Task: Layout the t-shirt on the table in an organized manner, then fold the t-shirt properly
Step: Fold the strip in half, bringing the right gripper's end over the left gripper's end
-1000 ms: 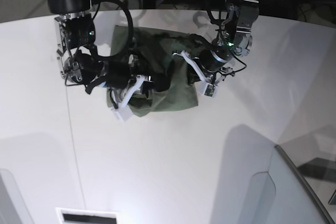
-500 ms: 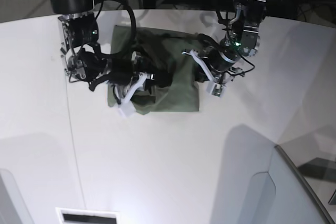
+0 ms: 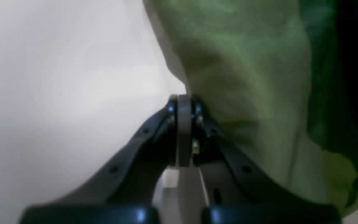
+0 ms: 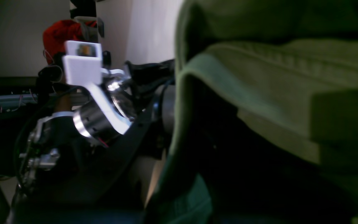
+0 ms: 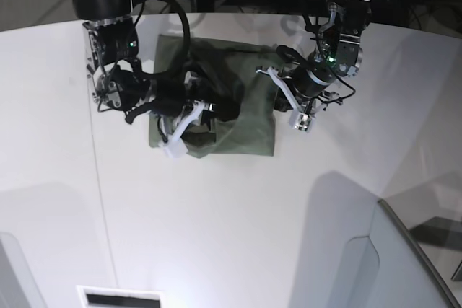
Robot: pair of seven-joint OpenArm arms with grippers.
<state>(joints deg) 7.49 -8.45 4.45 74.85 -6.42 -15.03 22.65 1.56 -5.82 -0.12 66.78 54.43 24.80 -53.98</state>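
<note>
Lying bunched on the table (image 5: 238, 207) between both arms: the t-shirt (image 5: 238, 124). Left gripper (image 3: 183, 102) at its edge, jaws pressed together, fabric touching alongside. Right gripper (image 5: 216, 112) buried in the folds, jaws pressed together; a pinch cannot be confirmed.

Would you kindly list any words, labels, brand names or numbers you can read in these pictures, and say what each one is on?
None can be read.
The t-shirt shows plain green cloth; no neck label is in view.
The white camera mount on the left arm has a small dark patch, too blurred to tell whether it bears text.
The table is bare of markings.
</note>
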